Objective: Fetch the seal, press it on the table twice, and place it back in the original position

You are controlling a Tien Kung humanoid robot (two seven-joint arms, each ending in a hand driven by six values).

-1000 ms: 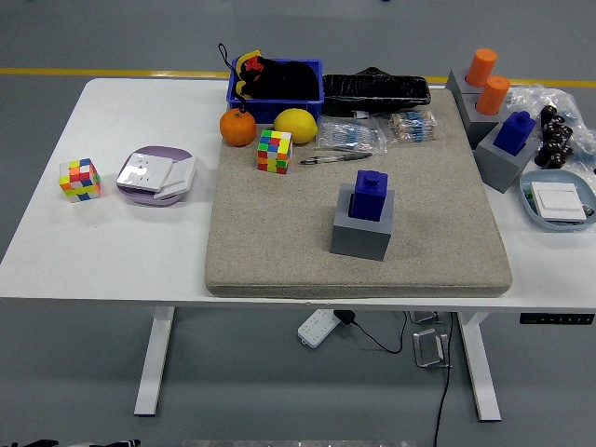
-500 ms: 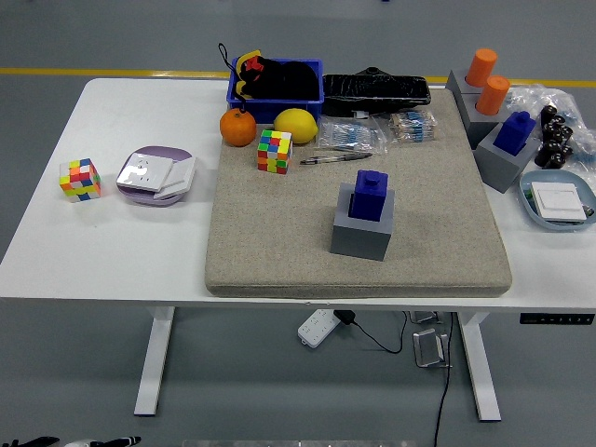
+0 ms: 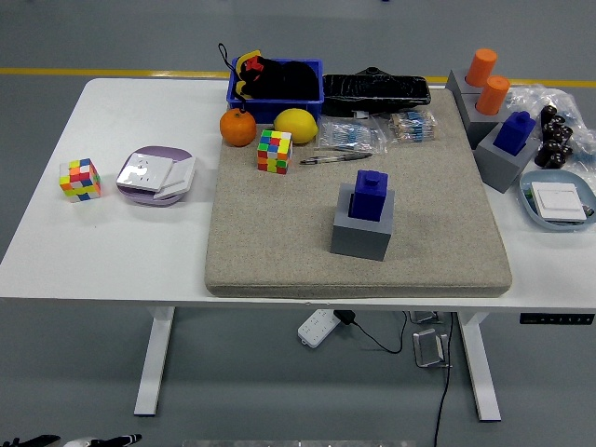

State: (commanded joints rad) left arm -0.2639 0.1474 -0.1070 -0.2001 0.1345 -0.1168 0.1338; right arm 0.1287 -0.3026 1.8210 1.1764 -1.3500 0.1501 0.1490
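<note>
We see the dark blue block-shaped seal (image 3: 371, 196) standing upright in its grey square holder (image 3: 362, 231) on the beige felt mat (image 3: 279, 233) of the white bench (image 3: 112, 251). On the back left part of the mat, a blue plastic bin (image 3: 276, 86) holds black items. Only a bit of one hand appears, at the bottom left edge.

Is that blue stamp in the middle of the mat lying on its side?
No, the blue seal stands upright in its grey holder on the beige mat.
</note>
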